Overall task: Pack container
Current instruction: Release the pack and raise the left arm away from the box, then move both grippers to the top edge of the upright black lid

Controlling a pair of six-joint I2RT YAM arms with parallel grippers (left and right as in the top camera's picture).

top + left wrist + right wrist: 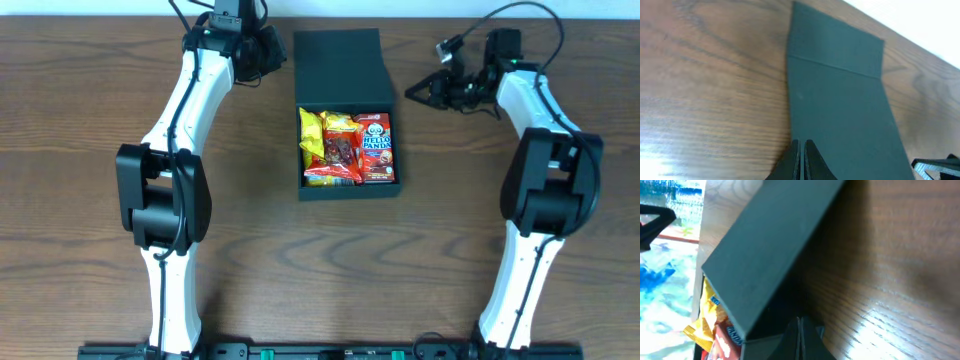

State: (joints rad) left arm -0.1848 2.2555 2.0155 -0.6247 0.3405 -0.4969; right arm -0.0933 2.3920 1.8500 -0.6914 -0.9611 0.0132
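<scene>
The black container (348,188) sits mid-table, and its hinged lid (340,62) is folded open toward the far edge. Inside lie a yellow packet (312,135), a red packet (341,150) and a red Hello Panda box (376,148). My left gripper (280,57) is shut. In the left wrist view its tips (801,144) hover at the left edge of the lid (840,100), and I cannot tell whether they touch it. My right gripper (412,92) is also shut with nothing in it. Its tips (800,321) point at the container's right side, beside the raised lid (765,245).
Bare wooden table (90,200) surrounds the container on all sides. The far table edge meets a white wall just behind the lid. Cables hang from both wrists near the far edge.
</scene>
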